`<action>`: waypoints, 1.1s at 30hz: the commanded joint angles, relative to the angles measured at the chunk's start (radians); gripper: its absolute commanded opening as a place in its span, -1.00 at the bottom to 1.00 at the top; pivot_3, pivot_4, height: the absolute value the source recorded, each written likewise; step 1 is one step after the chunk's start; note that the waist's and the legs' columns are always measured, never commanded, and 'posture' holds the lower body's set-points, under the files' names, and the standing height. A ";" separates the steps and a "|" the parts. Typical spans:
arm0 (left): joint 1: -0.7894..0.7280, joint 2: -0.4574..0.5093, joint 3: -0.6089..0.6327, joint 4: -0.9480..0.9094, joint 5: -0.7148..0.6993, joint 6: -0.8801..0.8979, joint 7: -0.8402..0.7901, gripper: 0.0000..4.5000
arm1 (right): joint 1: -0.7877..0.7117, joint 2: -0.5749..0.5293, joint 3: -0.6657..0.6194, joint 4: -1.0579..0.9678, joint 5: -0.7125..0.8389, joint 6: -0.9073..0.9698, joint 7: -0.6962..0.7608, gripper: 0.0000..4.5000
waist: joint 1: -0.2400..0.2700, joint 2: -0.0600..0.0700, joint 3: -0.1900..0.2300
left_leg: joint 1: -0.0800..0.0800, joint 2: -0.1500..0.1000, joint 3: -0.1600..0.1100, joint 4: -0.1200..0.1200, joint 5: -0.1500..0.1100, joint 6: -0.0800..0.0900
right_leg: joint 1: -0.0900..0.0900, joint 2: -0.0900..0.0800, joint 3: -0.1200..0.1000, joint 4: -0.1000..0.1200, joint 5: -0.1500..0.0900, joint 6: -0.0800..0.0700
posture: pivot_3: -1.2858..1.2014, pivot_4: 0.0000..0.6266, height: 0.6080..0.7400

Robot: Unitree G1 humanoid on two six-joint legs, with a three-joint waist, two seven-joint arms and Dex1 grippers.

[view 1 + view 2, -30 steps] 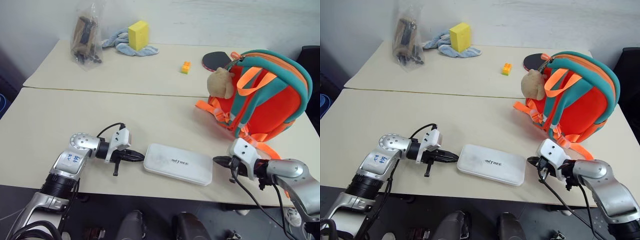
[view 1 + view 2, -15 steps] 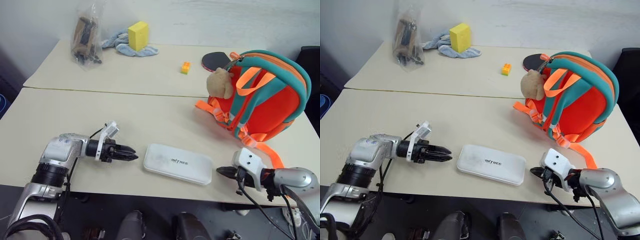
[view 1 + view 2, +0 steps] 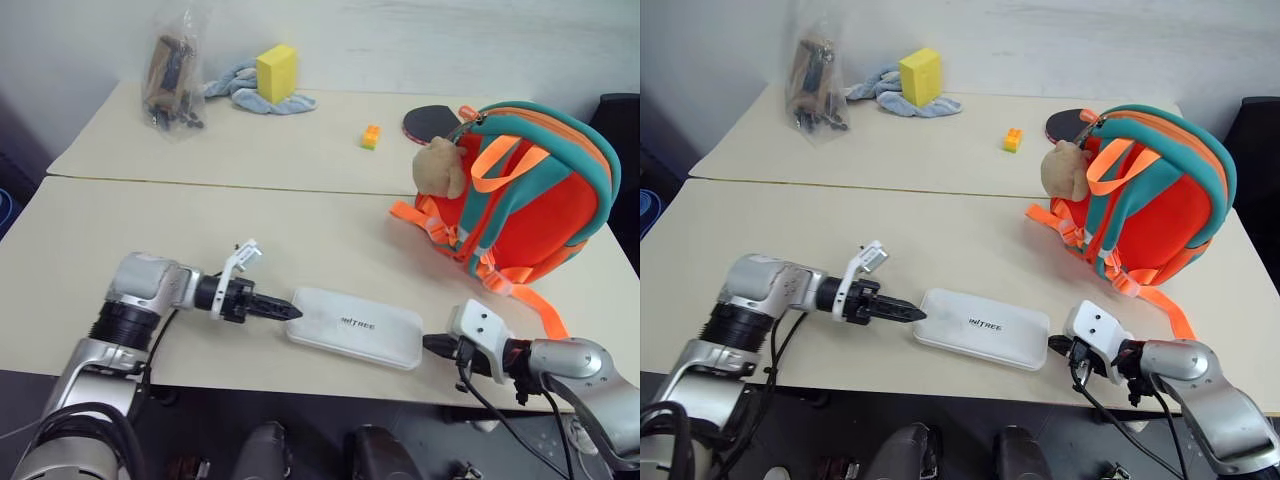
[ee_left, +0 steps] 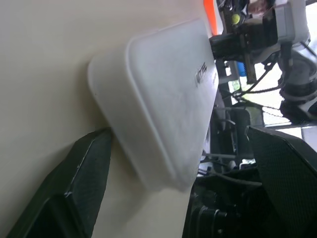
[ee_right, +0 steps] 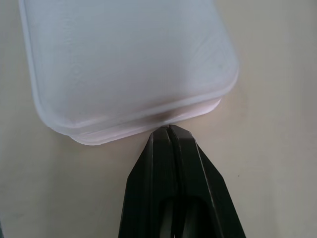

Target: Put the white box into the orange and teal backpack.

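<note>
The white box (image 3: pixel 355 326) lies flat near the table's front edge. My left gripper (image 3: pixel 286 311) is at the box's left end, open, with its two black fingers (image 4: pixel 81 188) standing on either side of that end in the left wrist view. At the box's right end my right gripper (image 3: pixel 432 345) is shut, its tip (image 5: pixel 168 131) against the box's (image 5: pixel 129 59) short edge. The orange and teal backpack (image 3: pixel 535 195) stands upright at the right of the table, with a tan plush toy (image 3: pixel 441 166) on its front and orange straps trailing toward the table edge.
On the far table sit a yellow sponge block (image 3: pixel 277 70) on a blue cloth (image 3: pixel 232 84), a clear plastic bag (image 3: pixel 172 70) of dark items, a small orange-yellow brick (image 3: pixel 371 135) and a paddle (image 3: pixel 428 119) behind the backpack.
My left gripper has opened, rolled its wrist and closed in on the box's left end. My right gripper stays shut and has drawn up to the right end.
</note>
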 commanded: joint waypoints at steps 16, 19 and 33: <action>-0.050 -0.055 -0.052 0.085 -0.043 0.021 -0.026 0.16 | 0.076 0.024 0.007 -0.028 -0.019 -0.021 -0.046 -1.00 | 0.013 -0.002 -0.008 | 0.009 0.000 -0.001 -0.004 -0.003 -0.002 | 0.011 0.000 0.000 -0.006 0.000 -0.001 | 0.03 -0.52 1.00; -0.056 -0.051 -0.039 0.085 -0.066 0.032 -0.043 -0.26 | 0.083 0.025 0.012 -0.030 -0.030 -0.032 -0.053 -1.00 | 0.014 -0.002 -0.008 | 0.009 0.000 -0.001 -0.003 -0.003 -0.002 | 0.011 0.000 -0.001 -0.006 -0.001 -0.001 | 0.03 -0.52 1.00; -0.103 -0.082 0.425 0.110 -0.215 0.081 0.135 -0.44 | 0.144 0.150 -0.438 -0.188 0.334 0.179 -0.163 -0.17 | 0.015 -0.002 -0.007 | -0.001 0.000 -0.005 0.000 -0.003 -0.002 | 0.003 0.000 -0.004 -0.004 -0.001 -0.001 | 0.03 -0.52 1.00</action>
